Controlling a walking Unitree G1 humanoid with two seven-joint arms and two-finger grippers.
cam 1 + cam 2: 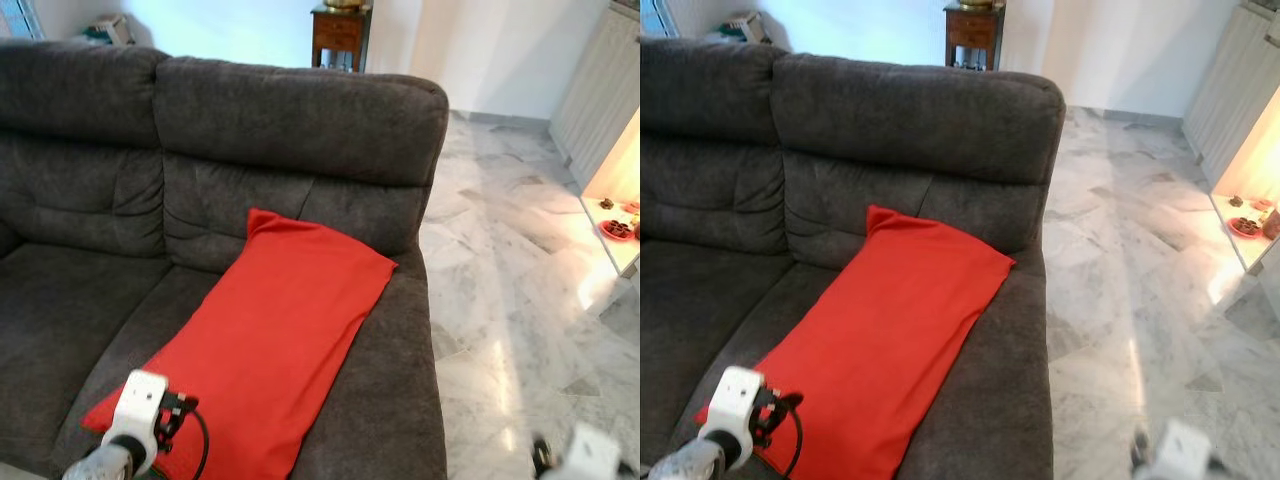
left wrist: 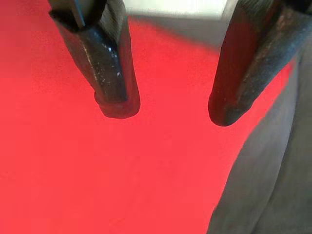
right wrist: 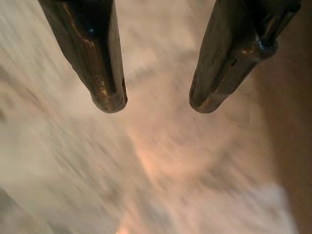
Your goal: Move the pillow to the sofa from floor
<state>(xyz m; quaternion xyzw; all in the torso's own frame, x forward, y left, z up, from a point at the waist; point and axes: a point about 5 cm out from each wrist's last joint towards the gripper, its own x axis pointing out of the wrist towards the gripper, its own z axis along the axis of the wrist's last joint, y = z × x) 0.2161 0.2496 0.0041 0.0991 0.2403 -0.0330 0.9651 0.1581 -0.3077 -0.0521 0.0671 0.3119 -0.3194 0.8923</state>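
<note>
**Red pillow on sofa seat, both jaws empty**

Nearest the camera: left gripper (image 2: 165, 109), jaws spread apart with nothing between them, hovering just above the red pillow (image 1: 265, 345). Left wrist seen low in the head views, over the pillow's near corner. Red fabric under both fingers (image 2: 114, 73) in the left wrist view, with dark grey upholstery alongside.

Pillow lying flat and diagonal on the right seat of the dark grey sofa (image 1: 300, 120), far corner touching the backrest, long edge running beside a bare strip of seat at the sofa's open right end.

Right gripper (image 3: 157, 105) off to the right of the sofa, over the marble floor (image 1: 510, 290), jaws parted and holding nothing. Floor beneath blurred in the right wrist view.

Farther back: wooden side table (image 1: 340, 30) against the white wall behind the sofa. At far right, a low lit shelf (image 1: 612, 225) with small red dishes.
</note>
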